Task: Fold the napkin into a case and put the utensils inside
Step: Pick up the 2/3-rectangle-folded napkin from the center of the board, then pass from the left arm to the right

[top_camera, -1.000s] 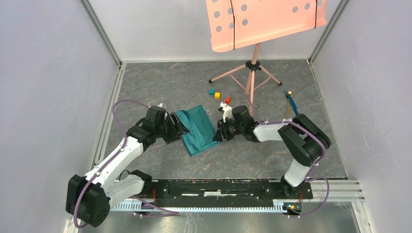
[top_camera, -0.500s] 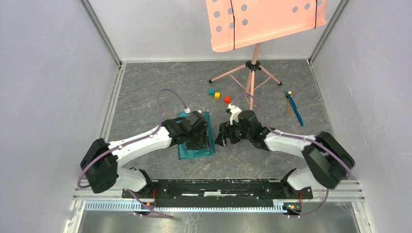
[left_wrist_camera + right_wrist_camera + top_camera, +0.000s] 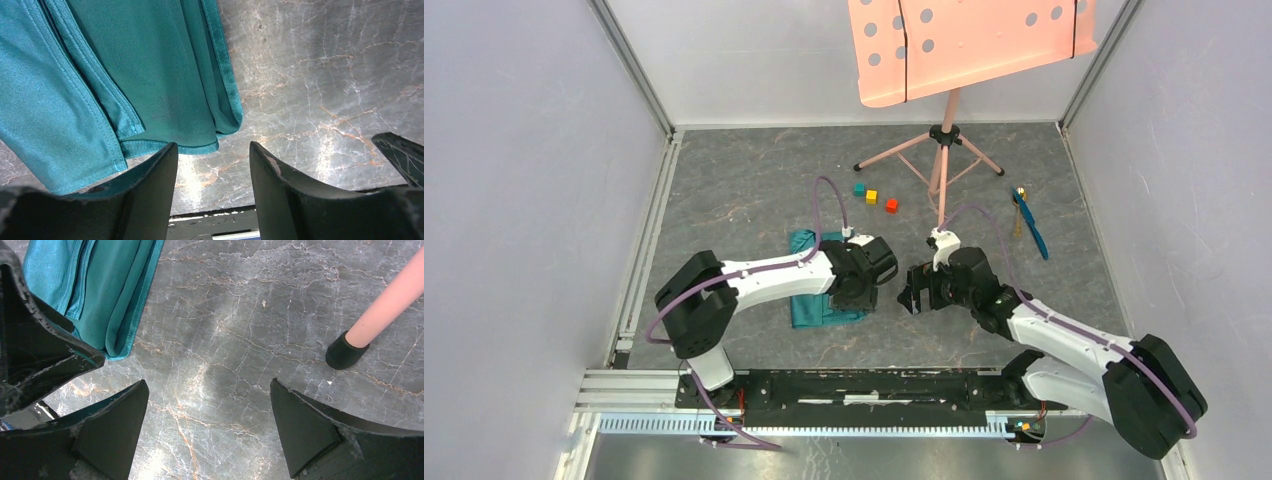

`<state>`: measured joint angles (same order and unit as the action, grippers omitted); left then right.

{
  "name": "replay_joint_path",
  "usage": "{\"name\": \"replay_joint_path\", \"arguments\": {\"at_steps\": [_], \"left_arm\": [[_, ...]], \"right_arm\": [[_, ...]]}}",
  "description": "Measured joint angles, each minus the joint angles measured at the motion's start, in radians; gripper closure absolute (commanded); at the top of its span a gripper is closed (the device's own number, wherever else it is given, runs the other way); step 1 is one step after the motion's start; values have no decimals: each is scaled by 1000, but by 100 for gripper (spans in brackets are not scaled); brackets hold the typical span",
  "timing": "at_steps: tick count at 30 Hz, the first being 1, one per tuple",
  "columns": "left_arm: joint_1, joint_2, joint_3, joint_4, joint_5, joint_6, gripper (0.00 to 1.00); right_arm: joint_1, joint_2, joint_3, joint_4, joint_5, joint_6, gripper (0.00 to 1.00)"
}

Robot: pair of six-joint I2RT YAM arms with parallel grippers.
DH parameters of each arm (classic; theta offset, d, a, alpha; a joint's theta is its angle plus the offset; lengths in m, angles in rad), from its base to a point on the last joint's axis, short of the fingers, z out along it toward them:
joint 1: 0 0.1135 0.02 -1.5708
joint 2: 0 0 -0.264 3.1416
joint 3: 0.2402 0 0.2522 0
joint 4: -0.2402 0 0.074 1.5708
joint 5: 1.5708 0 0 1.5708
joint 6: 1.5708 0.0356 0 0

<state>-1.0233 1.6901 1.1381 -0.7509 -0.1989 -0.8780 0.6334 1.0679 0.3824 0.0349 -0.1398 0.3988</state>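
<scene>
The folded napkin [image 3: 808, 308] lies flat on the table [image 3: 744, 190], partly hidden under the left claw [image 3: 212, 150]. That claw's fingers stand apart at the napkin's right edge, with its near right corner between them. The right claw [image 3: 207, 385] hangs just right of the napkin, spread wide and holding nothing. The utensils [image 3: 1029, 222] lie together, well right of the napkin and farther back. Three small cubes [image 3: 871, 196] sit beyond its far edge.

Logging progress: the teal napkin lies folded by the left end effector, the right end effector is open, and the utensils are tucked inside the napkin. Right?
No: the utensils lie on the table far to the right of the napkin, as the top external view shows. The rest holds: napkin folded by the left end effector, right end effector open.
</scene>
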Motion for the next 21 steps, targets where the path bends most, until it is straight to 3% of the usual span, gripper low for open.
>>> {"name": "replay_joint_path", "arguments": {"at_steps": [10, 14, 17, 21], "left_arm": [[-8, 95, 61, -26, -32, 0, 40], [-12, 133, 65, -26, -35, 0, 46], [-13, 157, 68, -26, -34, 0, 55], [-13, 163, 75, -18, -46, 0, 86]], "right_arm": [[-2, 16, -7, -8, 4, 5, 2], [-18, 21, -7, -8, 7, 26, 2], [-30, 18, -7, -7, 11, 35, 2], [-42, 18, -7, -7, 12, 35, 2]]}}
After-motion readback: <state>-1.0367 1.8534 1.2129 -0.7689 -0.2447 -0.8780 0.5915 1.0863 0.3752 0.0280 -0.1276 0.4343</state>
